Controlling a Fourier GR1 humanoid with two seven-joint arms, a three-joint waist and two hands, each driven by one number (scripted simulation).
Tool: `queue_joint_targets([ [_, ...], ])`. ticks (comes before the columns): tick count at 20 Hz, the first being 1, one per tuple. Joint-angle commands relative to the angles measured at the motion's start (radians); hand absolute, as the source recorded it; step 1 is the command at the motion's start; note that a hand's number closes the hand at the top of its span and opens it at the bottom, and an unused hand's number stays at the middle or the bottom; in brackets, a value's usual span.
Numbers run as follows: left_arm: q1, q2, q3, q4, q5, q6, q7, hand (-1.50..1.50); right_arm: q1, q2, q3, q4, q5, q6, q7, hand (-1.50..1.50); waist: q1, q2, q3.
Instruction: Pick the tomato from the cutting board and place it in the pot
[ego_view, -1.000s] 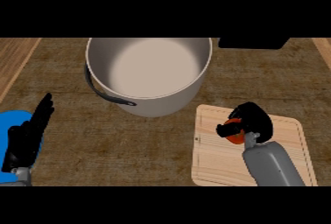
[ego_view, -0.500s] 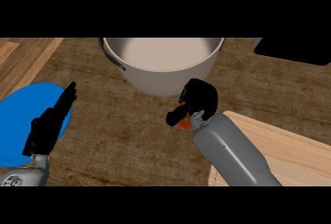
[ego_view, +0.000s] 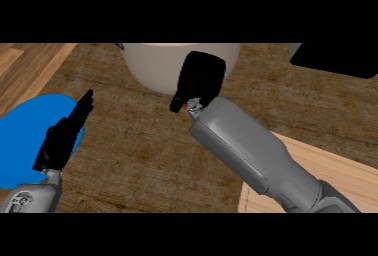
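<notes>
Now the right black hand (ego_view: 201, 80) curls around the small red tomato (ego_view: 182, 107), mostly hidden beneath it, against the grey metal pot (ego_view: 159, 65); left hand (ego_view: 65, 134) straight-fingered.

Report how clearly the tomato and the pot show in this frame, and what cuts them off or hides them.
Head view: the right hand covers nearly all of the tomato, leaving only a red sliver under the fingers; the pot is cropped by the upper edge, rim barely in sight; soft, even light, no glare; the left hand shows whole over the blue plate.
</notes>
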Motion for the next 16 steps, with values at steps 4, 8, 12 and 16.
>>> queue_joint_targets([
  [4,-0.007,-0.011,-0.001,0.023,-0.008,0.013,0.018,0.0,-0.251,0.012,0.02,0.111,0.13,-0.076,0.253,1.5,-0.028,-0.006,0.001],
  [8,-0.029,-0.013,0.007,0.024,-0.004,0.017,0.026,0.0,-0.314,0.012,-0.013,0.146,0.141,-0.145,0.275,1.5,-0.027,0.001,0.003],
  [12,-0.017,-0.013,0.013,0.032,-0.012,0.027,0.005,0.0,-0.381,0.012,-0.04,0.199,0.168,-0.194,0.278,1.5,-0.036,0.005,0.002],
  [16,-0.003,0.004,0.029,0.035,-0.009,0.022,0.005,0.0,-0.415,0.012,-0.073,0.256,0.191,-0.247,0.276,1.5,-0.066,0.002,0.004],
])
